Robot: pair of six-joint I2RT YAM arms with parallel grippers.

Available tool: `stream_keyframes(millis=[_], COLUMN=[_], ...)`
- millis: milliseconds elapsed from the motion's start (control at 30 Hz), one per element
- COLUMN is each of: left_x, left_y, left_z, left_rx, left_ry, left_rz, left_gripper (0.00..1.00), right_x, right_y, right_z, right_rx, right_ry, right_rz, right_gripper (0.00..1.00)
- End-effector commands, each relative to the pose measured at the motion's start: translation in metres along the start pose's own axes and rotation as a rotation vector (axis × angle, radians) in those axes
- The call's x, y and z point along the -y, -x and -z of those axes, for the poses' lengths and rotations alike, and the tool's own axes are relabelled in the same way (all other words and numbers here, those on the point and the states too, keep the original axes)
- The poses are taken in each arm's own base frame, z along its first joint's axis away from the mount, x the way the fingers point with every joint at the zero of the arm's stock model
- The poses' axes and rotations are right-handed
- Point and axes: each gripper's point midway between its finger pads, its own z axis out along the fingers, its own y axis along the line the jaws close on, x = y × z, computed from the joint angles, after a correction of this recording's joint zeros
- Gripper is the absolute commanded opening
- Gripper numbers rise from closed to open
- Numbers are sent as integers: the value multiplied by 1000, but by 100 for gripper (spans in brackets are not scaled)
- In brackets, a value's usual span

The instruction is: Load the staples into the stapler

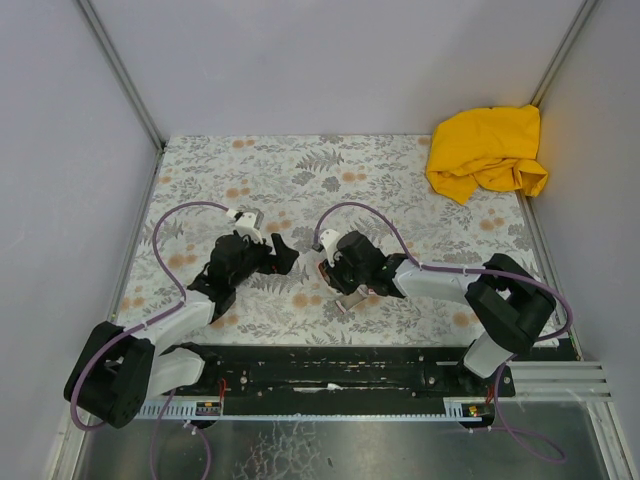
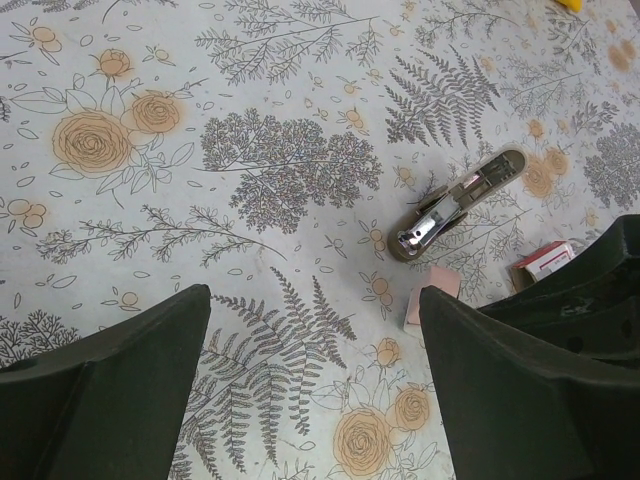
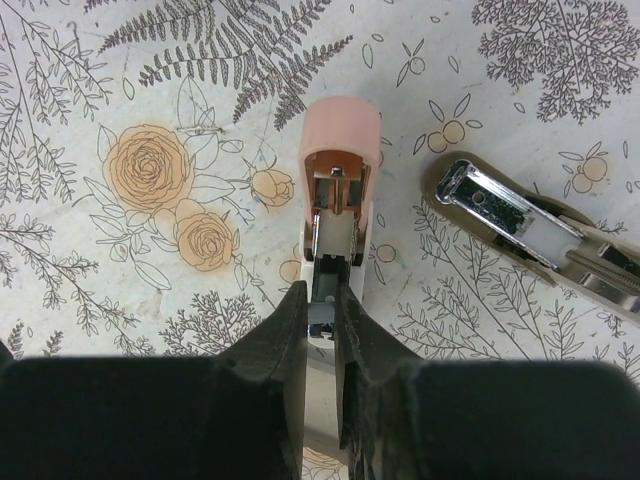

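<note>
Two staplers, one pink and one brown, lie opened out on the floral mat. The pale-pink body point(image 3: 340, 135) lies underside up, showing its channel. The brown stapler lies just to the right; the left wrist view shows it and the pink end point(image 2: 432, 292). My right gripper point(image 3: 322, 305) is shut on a thin silvery strip of staples point(image 3: 322, 312) sitting in the pink body's channel. In the top view it point(image 1: 340, 282) is over the pink stapler point(image 1: 346, 298). My left gripper point(image 2: 312, 292) is open and empty, hovering left of the staplers point(image 1: 282, 252).
The small white-and-red staple box point(image 2: 545, 258) lies beside the right arm, partly hidden by it. A crumpled yellow cloth point(image 1: 488, 150) lies at the back right corner. Grey walls enclose the mat on three sides.
</note>
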Motion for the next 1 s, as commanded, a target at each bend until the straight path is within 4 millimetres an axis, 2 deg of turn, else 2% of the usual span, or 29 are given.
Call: stream_keyframes(millis=[0, 533, 967], left_x=[1, 4, 3], left_y=[18, 19, 19], left_z=[0, 2, 2], left_rx=[83, 86, 84], left_ry=[-3, -17, -15], left_rz=[-3, -7, -6], left_gripper=[85, 85, 85], right_x=[0, 5, -1], right_y=[33, 25, 21], right_z=[9, 2, -1], right_rx=[78, 48, 34], right_ry=[-17, -38, -5], right_rz=[34, 41, 40], right_gripper=[14, 14, 13])
